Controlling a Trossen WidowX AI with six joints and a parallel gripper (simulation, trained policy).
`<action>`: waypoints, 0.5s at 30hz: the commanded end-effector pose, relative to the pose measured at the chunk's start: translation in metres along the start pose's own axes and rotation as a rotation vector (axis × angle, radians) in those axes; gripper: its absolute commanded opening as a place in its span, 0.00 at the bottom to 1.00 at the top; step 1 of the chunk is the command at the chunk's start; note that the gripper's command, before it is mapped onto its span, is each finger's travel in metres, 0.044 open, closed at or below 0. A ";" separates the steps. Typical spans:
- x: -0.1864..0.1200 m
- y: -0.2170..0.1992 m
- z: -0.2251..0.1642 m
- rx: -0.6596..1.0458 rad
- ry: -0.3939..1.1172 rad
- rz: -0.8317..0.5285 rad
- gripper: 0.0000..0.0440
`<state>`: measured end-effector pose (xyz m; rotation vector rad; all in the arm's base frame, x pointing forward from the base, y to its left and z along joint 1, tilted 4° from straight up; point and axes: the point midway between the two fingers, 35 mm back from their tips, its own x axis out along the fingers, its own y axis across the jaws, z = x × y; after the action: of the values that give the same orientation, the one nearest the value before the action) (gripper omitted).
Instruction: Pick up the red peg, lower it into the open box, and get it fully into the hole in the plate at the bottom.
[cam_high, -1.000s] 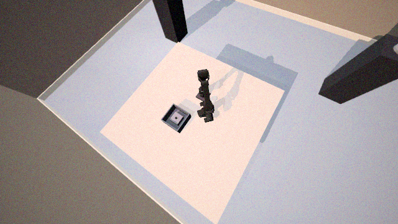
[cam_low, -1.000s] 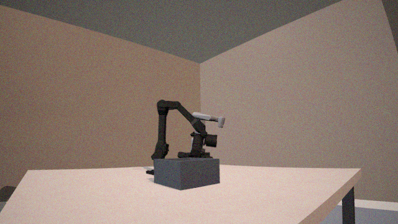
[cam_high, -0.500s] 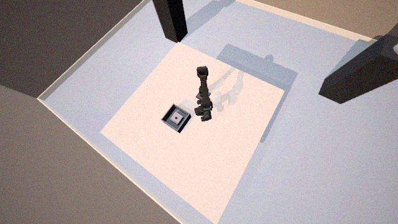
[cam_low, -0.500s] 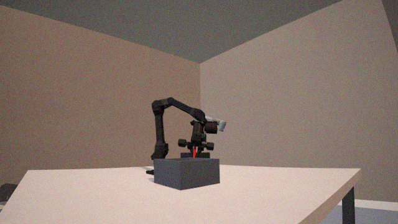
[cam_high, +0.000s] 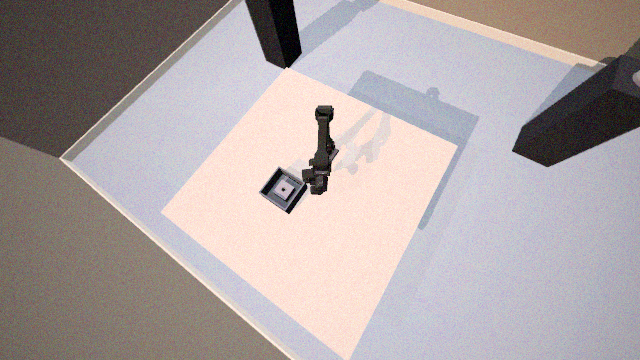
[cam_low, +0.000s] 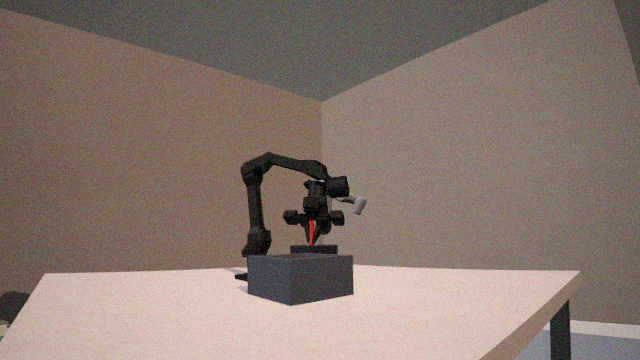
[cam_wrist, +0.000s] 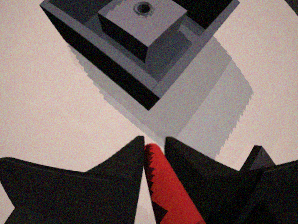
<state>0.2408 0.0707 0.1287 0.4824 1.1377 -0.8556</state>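
Observation:
The red peg (cam_low: 311, 232) (cam_wrist: 170, 192) is held between the fingers of my gripper (cam_low: 311, 243) (cam_wrist: 154, 143), which is shut on it. In the exterior view the peg looks nearly upright, its lower end just above the height of the box rim. The open dark box (cam_high: 273, 202) (cam_low: 320, 280) (cam_wrist: 100, 59) stands on the table. Inside it is a light plate (cam_high: 288, 186) (cam_wrist: 150, 29) with a round dark hole (cam_high: 283, 190) (cam_wrist: 143, 8). In the top view the hand is beside the box, on its right. The peg is hidden there.
The dark arm (cam_high: 323, 137) (cam_low: 255, 205) reaches over the pale table (cam_high: 280, 260) (cam_low: 425, 310). A low dark block (cam_low: 314, 249) shows behind the box in the exterior view; I cannot tell what it is. Dark posts (cam_high: 275, 35) stand beyond the table.

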 end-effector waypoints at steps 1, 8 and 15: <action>-0.001 0.004 0.023 0.059 -0.027 0.008 0.00; 0.009 0.005 0.058 0.136 -0.051 0.007 0.00; 0.025 0.005 0.091 0.183 -0.064 0.003 0.00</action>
<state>0.2900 0.0144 0.1380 0.5902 1.0288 -0.9585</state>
